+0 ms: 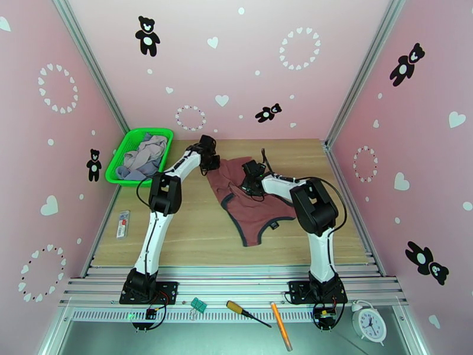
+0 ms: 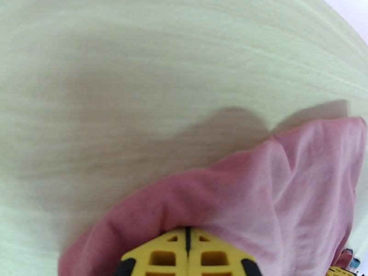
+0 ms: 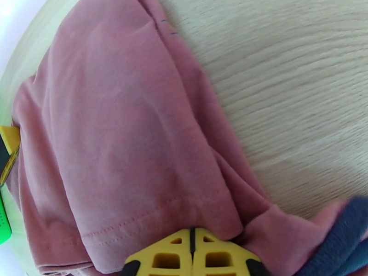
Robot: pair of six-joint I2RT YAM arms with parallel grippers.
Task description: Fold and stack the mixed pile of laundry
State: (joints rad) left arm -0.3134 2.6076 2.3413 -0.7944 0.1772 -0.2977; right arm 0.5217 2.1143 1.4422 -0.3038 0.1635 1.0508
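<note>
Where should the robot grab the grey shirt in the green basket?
Probably its raised crumpled hump, pinched from straight above: the grey shirt lies bunched inside the green basket, whose walls block coming in sideways.

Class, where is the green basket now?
Top view: the green basket sits at the table's far-left corner, holding grey clothes, left of the rust-red top.

The rust-red top (image 1: 251,202) is showing dark navy trim along its edges and a small black label, and it is reading pinker in the wrist views. The table (image 1: 195,232) is displaying pale wood grain. The basket (image 1: 116,171) is glowing bright green around a grey-lilac shirt (image 1: 148,150) and a blue-grey piece (image 1: 131,171). The left tool (image 2: 187,235) and right tool (image 3: 192,235) are showing yellow fingers. The walls (image 1: 23,143) are wearing pink with white hearts and black teddy bears.
</note>
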